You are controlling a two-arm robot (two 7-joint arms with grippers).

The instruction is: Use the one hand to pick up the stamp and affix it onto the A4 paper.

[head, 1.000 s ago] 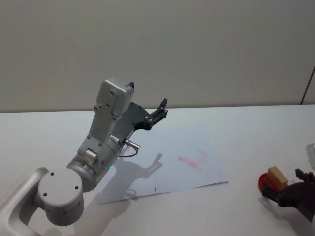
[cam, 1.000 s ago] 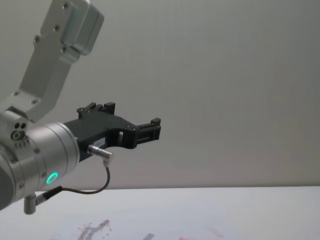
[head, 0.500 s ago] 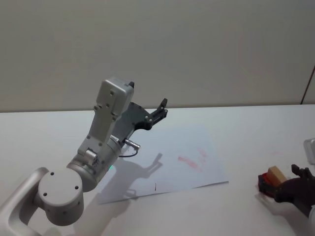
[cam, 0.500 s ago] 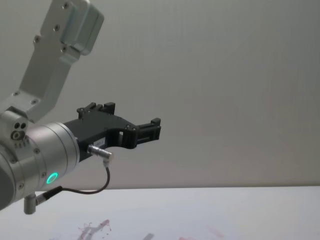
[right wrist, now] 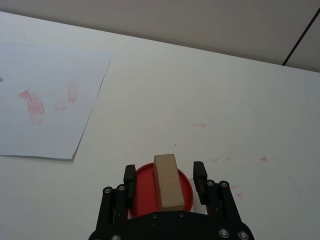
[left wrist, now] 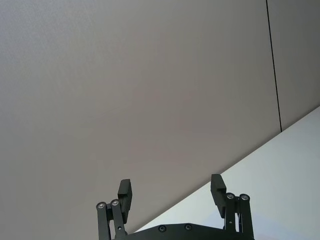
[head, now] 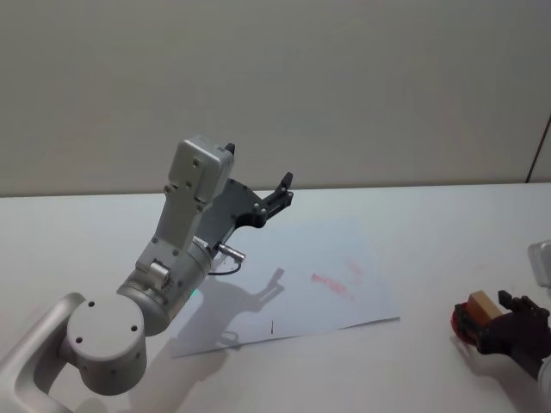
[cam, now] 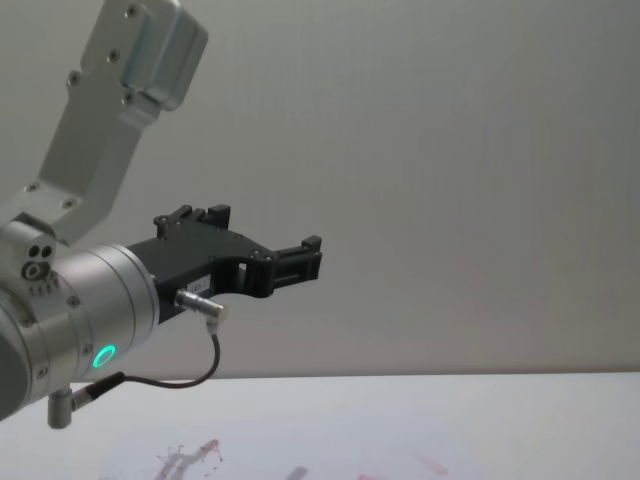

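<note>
Toward the right edge of the flat white table (head: 413, 215): a small light-tan wooden block stamp (right wrist: 167, 181), resting on a flat round red disc (right wrist: 142, 189). Straddling the block, low over the disc: the black two-fingered right gripper (right wrist: 165, 172), spread open, one finger on each flank with a gap showing on both sides in the right wrist view, so not clamped on anything. Well apart to the left, lying flat: the white rectangular A4 paper (head: 301, 258), marked with a few faint red smudges (head: 331, 284) toward its right side. Raised high above the table near the sheet's far-left part: the black left gripper (left wrist: 171, 189), idle, fingers wide apart, nothing between them, aimed at the plain grey wall (head: 344, 86).
</note>
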